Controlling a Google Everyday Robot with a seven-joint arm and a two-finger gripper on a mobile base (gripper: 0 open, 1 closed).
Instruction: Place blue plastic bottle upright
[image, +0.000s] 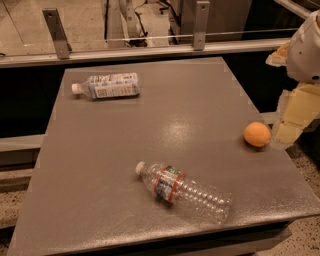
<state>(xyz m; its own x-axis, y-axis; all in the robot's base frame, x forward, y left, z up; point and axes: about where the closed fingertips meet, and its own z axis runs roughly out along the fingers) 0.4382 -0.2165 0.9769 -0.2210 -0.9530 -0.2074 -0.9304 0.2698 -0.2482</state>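
The blue plastic bottle (107, 86) lies on its side at the far left of the grey table (165, 125), with its white cap pointing left. It is pale blue with a white-and-blue label. My gripper (281, 82) is at the right edge of the view, beside the table's right side and to the right of an orange. Its yellowish fingers (296, 115) stand apart with nothing between them. It is far from the blue bottle.
A clear ribbed bottle (182, 191) with a red-orange and green label lies on its side near the table's front, cap to the left. An orange (257, 134) sits near the right edge. A glass railing with metal posts (56, 32) runs behind the table.
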